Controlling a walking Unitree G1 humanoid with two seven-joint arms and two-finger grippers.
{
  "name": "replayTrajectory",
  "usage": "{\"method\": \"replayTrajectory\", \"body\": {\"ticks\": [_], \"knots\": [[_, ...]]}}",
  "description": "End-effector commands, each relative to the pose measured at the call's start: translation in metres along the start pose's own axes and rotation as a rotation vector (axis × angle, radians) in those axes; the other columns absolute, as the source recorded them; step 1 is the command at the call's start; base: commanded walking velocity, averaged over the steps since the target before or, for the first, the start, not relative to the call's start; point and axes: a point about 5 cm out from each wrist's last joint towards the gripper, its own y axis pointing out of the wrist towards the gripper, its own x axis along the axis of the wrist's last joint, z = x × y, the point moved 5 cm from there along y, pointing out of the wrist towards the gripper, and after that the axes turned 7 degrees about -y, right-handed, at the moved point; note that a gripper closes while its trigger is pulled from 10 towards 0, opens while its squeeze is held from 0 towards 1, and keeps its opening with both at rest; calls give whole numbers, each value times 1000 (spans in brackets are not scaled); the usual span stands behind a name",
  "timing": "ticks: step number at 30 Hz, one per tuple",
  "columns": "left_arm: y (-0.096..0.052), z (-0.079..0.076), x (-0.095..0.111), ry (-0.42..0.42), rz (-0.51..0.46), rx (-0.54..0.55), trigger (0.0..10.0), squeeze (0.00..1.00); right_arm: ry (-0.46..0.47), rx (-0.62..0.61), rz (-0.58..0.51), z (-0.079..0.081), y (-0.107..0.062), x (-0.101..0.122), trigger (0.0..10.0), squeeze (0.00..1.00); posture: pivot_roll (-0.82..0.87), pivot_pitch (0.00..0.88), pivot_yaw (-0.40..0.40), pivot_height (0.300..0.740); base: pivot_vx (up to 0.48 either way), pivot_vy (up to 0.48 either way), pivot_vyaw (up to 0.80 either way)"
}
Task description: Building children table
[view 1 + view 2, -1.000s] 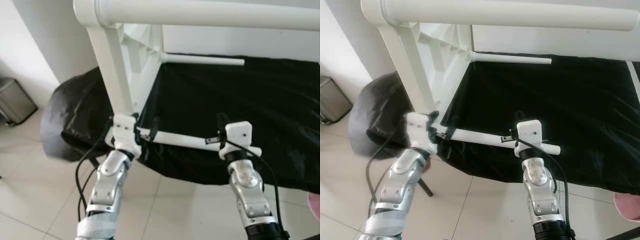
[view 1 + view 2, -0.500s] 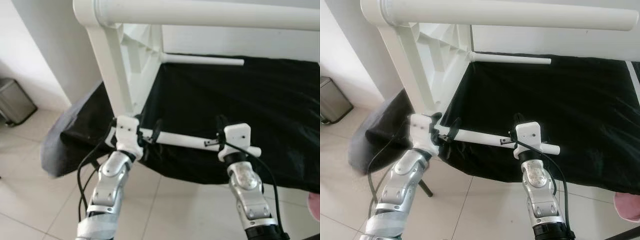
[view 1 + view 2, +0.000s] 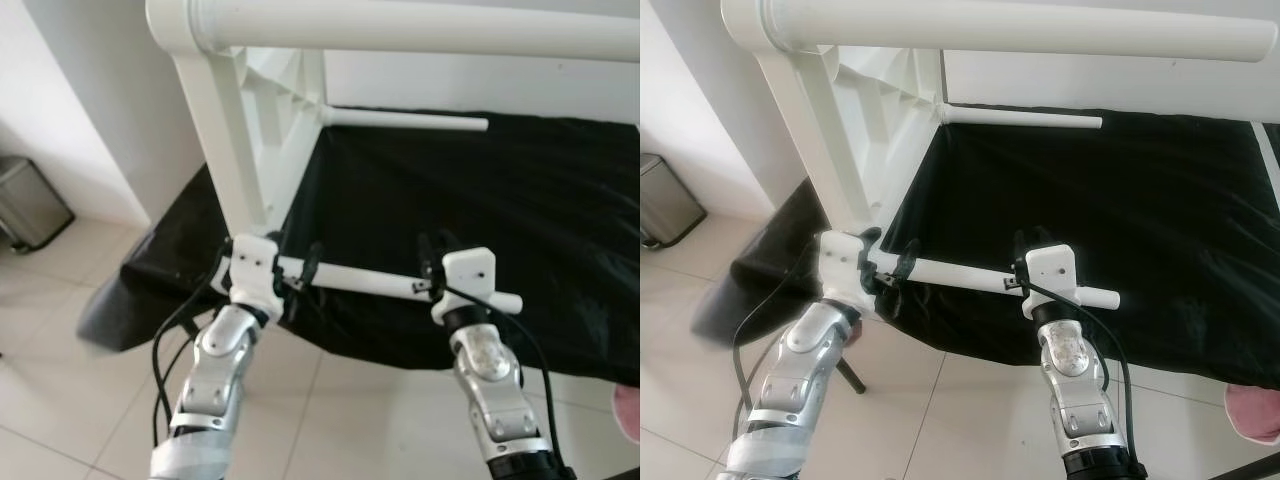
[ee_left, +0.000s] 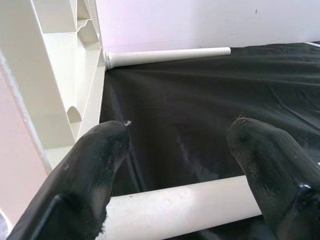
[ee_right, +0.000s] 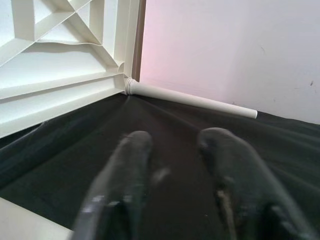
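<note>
Grippers first: my left gripper is spread wide around the near white table leg, and my right gripper stands narrowly parted over it. Beyond, the overturned white tabletop lies on black cloth, another leg projecting behind.

A small metal bin is seen on the tiled floor, beside the white wall.

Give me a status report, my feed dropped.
Left gripper open, fingers astride the near table leg. Right gripper at the leg's outer end, grip unclear. Tabletop on its side on black cloth. Nothing blocking.
</note>
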Motion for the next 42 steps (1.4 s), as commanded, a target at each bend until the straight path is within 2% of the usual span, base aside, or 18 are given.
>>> {"method": "replayTrajectory", "body": {"ticks": [1,13,37,38,39,42], "knots": [[-2,6,3,14,-16,51,10000,0,11,8,8,2,-2,-1,10000,1000,-4,0,37,740,0,0,0],[-2,0,8,-18,-39,25,10000,0,34,13,1,4,-2,2,10000,1000,-3,0,28,740,0,0,0],[1,5,14,24,-54,35,10000,0,51,25,7,9,4,-1,10000,1000,21,0,28,740,0,0,0],[1,5,14,25,-55,36,10000,0,51,25,9,10,4,-1,10000,90,21,0,28,740,0,0,0],[1,6,15,26,-58,41,10000,0,49,31,8,11,5,-1,10000,0,28,0,22,740,0,0,0],[0,6,16,29,-62,43,10000,0,48,44,6,13,6,1,10000,0,28,0,21,740,0,0,0]]}}
